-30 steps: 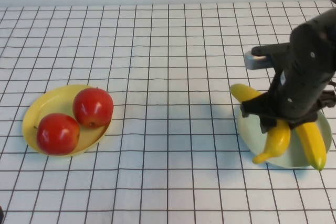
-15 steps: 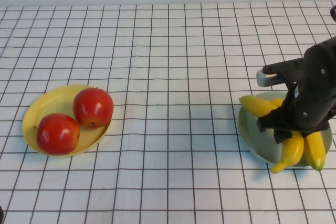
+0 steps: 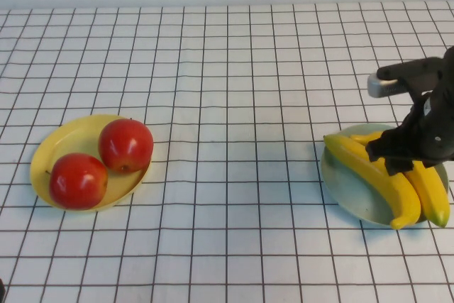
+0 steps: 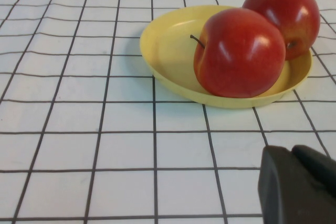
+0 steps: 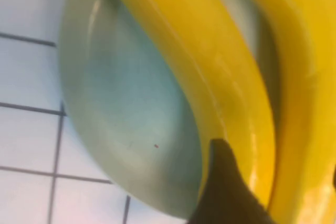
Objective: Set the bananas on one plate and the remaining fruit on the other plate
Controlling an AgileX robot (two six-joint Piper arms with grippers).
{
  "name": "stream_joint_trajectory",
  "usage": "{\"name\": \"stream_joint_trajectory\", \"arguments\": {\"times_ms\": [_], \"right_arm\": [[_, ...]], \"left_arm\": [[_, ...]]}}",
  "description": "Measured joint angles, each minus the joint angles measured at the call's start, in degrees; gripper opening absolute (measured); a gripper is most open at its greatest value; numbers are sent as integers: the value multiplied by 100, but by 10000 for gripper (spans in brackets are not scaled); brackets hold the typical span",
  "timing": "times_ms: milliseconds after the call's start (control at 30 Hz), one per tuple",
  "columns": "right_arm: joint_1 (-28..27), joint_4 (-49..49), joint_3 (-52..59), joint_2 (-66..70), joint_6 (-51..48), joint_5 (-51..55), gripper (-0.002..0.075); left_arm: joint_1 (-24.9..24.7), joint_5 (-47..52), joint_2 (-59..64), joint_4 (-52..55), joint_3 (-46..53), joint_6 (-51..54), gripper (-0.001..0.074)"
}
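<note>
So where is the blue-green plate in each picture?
High view: the blue-green plate sits at the right, under two bananas and the right gripper.
Left wrist view: not in it; the left gripper faces the yellow plate.
Right wrist view: the plate fills the middle.
Shared landmark: the bananas.

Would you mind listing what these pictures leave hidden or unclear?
- Right gripper, high view: its own black body hides the fingertips, so its hold on the bananas is unclear.
- Blue-green plate: far rim hidden by that arm.
- Left gripper, left wrist view: cut off at the corner; absent from the high view.
</note>
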Motion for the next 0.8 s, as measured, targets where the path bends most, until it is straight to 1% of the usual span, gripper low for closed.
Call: {"name": "stream_joint_trajectory", "arguments": {"times_ms": [33, 67, 100, 200, 267, 300, 367, 467, 567, 800], "right_arm": [[0, 11, 43, -178, 0, -43, 387], [0, 23, 119, -346, -7, -136, 358], [0, 76, 233, -586, -7, -303, 313], [0, 289, 779, -1488, -7, -1165, 125], [0, 438, 1317, -2194, -7, -1911, 46], [0, 452, 1537, -2483, -7, -2172, 28], [0, 464, 2023, -3168, -12, -2661, 3], [0, 464, 2500, -3975, -21, -2922, -10], [0, 521, 2779, -4649, -25, -2960, -13], [0, 835, 3616, -5697, -34, -2827, -15]], "left_arm": [[0, 0, 0, 0, 0, 0, -4], [0, 0, 0, 0, 0, 0, -4], [0, 0, 0, 0, 0, 0, -4], [0, 0, 0, 0, 0, 0, -4], [0, 0, 0, 0, 0, 0, -4], [0, 0, 0, 0, 0, 0, -4], [0, 0, 0, 0, 0, 0, -4], [0, 0, 0, 0, 0, 3, -4], [0, 0, 0, 0, 0, 3, -4], [0, 0, 0, 0, 0, 3, -4]]}}
